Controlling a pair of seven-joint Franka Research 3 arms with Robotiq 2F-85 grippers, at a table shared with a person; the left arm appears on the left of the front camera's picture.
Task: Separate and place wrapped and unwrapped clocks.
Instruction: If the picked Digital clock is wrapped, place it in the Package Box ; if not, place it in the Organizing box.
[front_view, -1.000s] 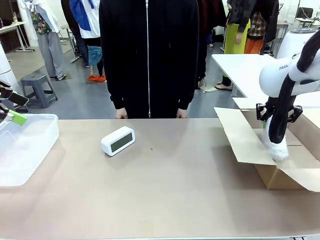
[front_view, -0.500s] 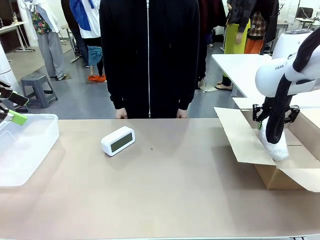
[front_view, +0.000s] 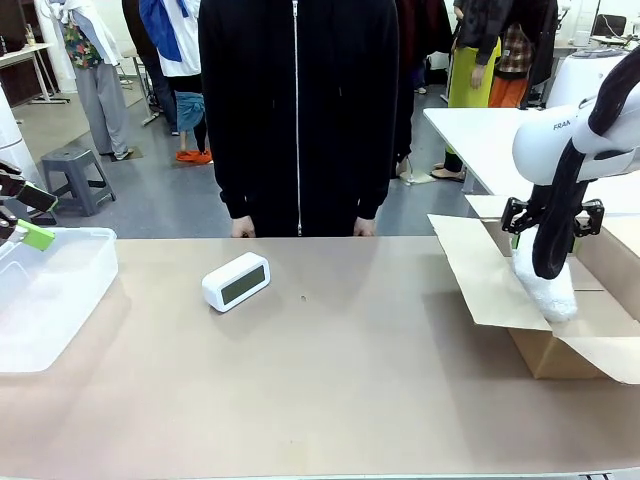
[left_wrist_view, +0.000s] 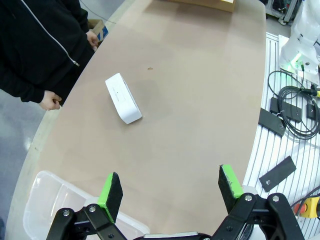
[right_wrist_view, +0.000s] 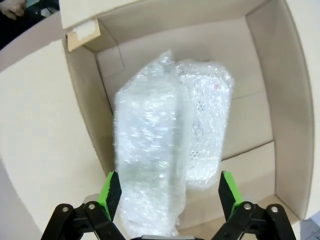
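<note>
The unwrapped clock (front_view: 237, 281), white with a dark screen, lies on the table left of centre; it also appears as the clock (left_wrist_view: 123, 98) far beyond my open left gripper (left_wrist_view: 170, 187). Two bubble-wrapped clocks are inside the cardboard box (right_wrist_view: 80, 100). One wrapped clock (right_wrist_view: 150, 150) leans up between the spread fingers of my right gripper (right_wrist_view: 168, 192), and the other (right_wrist_view: 207, 120) lies flat behind it. From the front, the right gripper (front_view: 552, 230) hangs open just above the leaning wrapped clock (front_view: 548, 288). My left gripper (front_view: 25, 220) hovers over the tub at the far left.
A clear plastic tub (front_view: 60, 300) sits at the table's left end. The brown box (front_view: 545, 350) stands at the right end with its flaps folded out. A person in black (front_view: 297, 110) stands at the far edge, hands (front_view: 240, 229) by the table.
My right gripper went from shut on the wrapped clock to open, letting it rest in the box, and rose slightly. The left arm and the unwrapped clock stayed put.
</note>
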